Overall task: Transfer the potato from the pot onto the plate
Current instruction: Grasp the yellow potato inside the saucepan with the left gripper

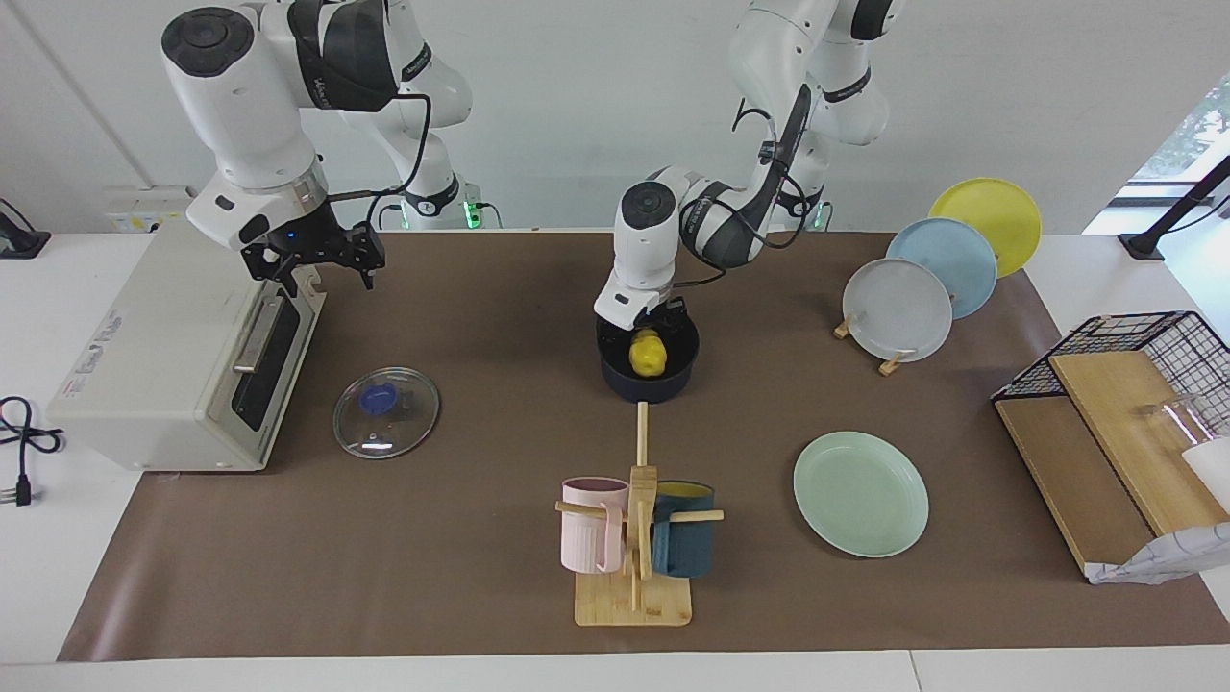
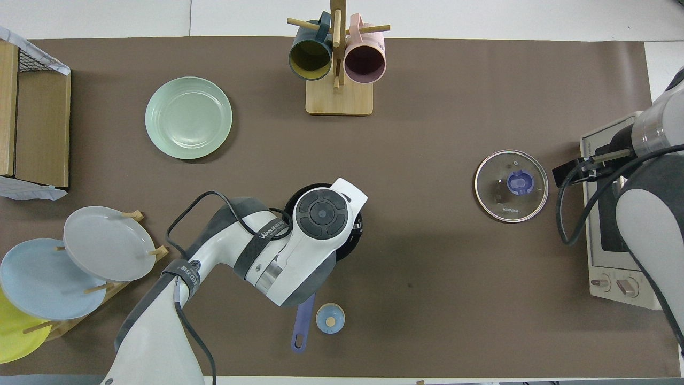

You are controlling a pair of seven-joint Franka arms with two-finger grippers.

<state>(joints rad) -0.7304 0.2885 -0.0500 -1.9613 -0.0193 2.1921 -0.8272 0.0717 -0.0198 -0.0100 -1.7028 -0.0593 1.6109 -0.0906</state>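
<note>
While the potato (image 1: 648, 354) sits inside the pot (image 1: 650, 383) at the centre of the facing view, the left claw (image 1: 661, 321) hangs directly over it, reaching down into the pot's mouth from the upper side of the frame. Its fingers are spread, and whether they touch the potato cannot be told. In the overhead view the arm's wrist covers the pot almost wholly, leaving only a sliver of rim and the blue handle (image 2: 302, 324) poking out toward the lower edge of the frame.

The plate (image 1: 860, 493) lies at lower right of the facing view, well apart from the pot, with bare brown counter (image 1: 461, 538) between them. The mug rack (image 1: 634, 538) stands at lower centre, below the pot. A glass lid (image 1: 385, 411) rests at centre left.

The right claw (image 1: 317, 261), fingers spread, waits at upper left over the toaster oven (image 1: 183, 365).
</note>
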